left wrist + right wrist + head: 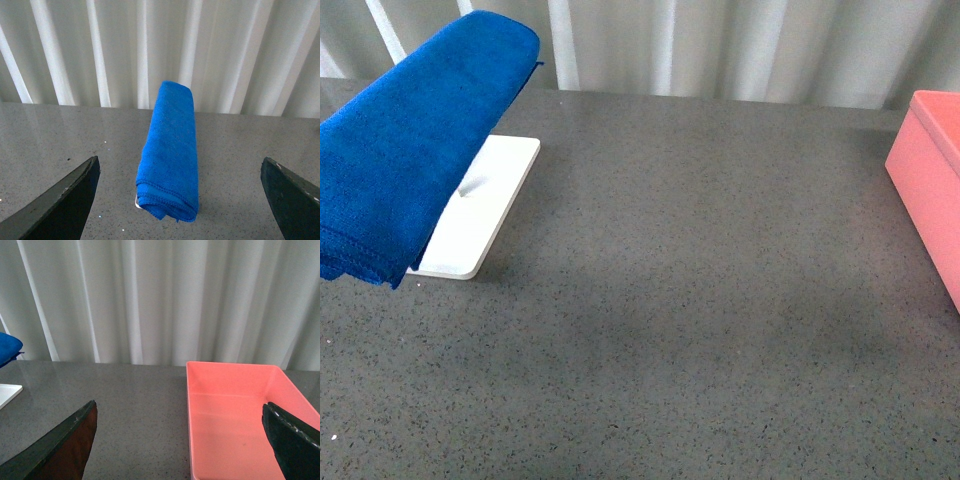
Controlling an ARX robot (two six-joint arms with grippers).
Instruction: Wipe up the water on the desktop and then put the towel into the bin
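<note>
Towel [415,140]: solid royal blue, hem stitched in the same blue. Desktop [700,300]: dark grey with fine black and white speckle. Bin [932,170]: plain pink, inside and out. Tray [485,215]: plain white. Curtain [720,45]: white-grey with vertical fold stripes. My left fingers [60,205]: dark grey-black. My right fingers [55,450]: black, one with a reddish-brown cast.

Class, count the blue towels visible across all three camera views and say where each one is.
1. The towel lies folded over the white tray at the far left of the desktop, well apart from the bin on the right. Others could lie outside the views.
</note>
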